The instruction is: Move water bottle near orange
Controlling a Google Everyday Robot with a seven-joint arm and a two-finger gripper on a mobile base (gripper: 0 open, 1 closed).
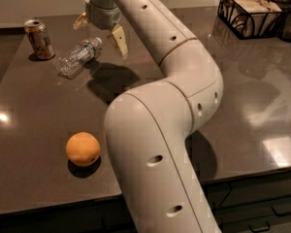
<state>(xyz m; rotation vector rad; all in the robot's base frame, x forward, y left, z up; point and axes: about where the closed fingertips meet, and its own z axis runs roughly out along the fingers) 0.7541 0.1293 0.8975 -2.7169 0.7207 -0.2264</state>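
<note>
The water bottle (78,57) lies on its side on the dark table at the far left, its white cap pointing right. The orange (83,149) sits near the table's front edge, well apart from the bottle. My gripper (100,31) hangs just above and to the right of the bottle's cap. It is open and empty, with one tan finger (119,40) to the right of the cap and the other finger (80,21) up to the left.
A tan-gold drink can (39,39) stands upright at the far left, beside the bottle. A black wire basket (252,13) with napkins stands at the back right. My arm (155,144) fills the middle of the view.
</note>
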